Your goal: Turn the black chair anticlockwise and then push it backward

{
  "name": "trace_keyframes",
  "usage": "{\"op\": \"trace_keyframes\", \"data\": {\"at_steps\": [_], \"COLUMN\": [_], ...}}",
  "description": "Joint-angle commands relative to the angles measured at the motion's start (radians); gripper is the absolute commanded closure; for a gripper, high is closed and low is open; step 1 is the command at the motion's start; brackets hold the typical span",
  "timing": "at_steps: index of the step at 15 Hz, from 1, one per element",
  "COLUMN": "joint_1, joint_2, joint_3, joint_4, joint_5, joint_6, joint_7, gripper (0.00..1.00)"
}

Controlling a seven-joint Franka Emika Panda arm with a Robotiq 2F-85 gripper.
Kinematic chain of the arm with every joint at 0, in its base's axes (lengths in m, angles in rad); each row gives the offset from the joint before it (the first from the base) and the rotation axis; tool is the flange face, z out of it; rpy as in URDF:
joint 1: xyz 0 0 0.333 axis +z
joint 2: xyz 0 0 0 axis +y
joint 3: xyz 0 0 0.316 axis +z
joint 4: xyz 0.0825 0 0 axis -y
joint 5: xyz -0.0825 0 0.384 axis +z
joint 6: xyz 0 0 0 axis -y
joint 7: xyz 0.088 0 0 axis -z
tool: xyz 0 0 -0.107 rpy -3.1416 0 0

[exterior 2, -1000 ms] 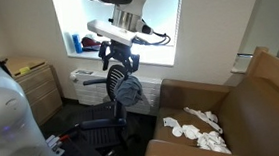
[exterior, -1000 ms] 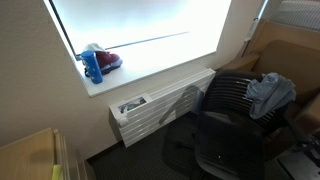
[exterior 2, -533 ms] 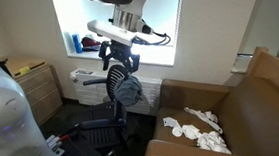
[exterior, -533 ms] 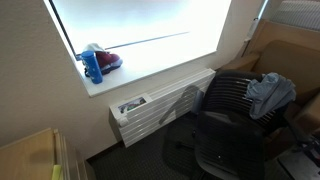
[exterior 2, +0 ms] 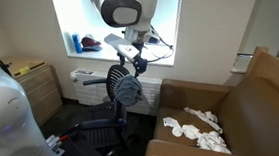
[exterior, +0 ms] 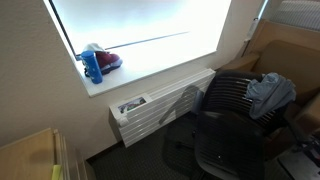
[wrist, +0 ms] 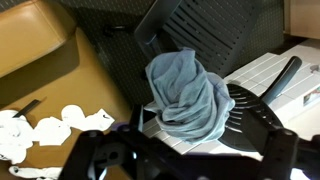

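The black chair (exterior: 235, 125) stands by the radiator, its ribbed backrest toward the window. A grey-blue cloth (exterior: 270, 92) is draped on the top of the back. In an exterior view the chair (exterior 2: 117, 115) is below the arm, and my gripper (exterior 2: 130, 63) hangs just above the cloth-covered backrest top (exterior 2: 129, 89). In the wrist view the cloth (wrist: 190, 90) fills the middle, with the backrest (wrist: 215, 30) behind it. My gripper (wrist: 190, 165) is open, its dark fingers (wrist: 95, 155) spread wide at the bottom edge with nothing between them.
A white radiator (exterior: 160, 100) runs under the window sill, which holds a blue bottle (exterior: 93, 66). A brown armchair (exterior 2: 237, 110) with white crumpled pieces (exterior 2: 194, 129) on its seat stands beside the chair. A wooden cabinet (exterior 2: 35, 86) stands on the other side.
The arm's wrist has swung round above the chair back, and the gripper now sits slightly further right. The chair and cloth have not moved.
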Motion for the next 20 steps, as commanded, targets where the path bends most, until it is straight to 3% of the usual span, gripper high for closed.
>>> {"op": "trace_keyframes", "data": {"at_steps": [1, 5, 8, 10, 13, 20], "joint_1": [0.029, 0.056, 0.098, 0.111, 0.1, 0.088], "joint_2": [-0.031, -0.177, -0.189, -0.157, -0.087, 0.113], "joint_3": [0.079, 0.163, 0.17, 0.168, 0.183, 0.25], "joint_4": [0.036, 0.133, 0.216, 0.211, 0.155, -0.01], "joint_5": [-0.003, -0.082, -0.061, -0.058, -0.089, -0.119], "joint_6": [-0.139, -0.413, -0.65, -0.721, -0.724, -0.416], "joint_7": [-0.041, -0.057, -0.093, -0.11, -0.114, -0.032], "gripper": [0.0, 0.0, 0.0, 0.0, 0.0, 0.0]}}
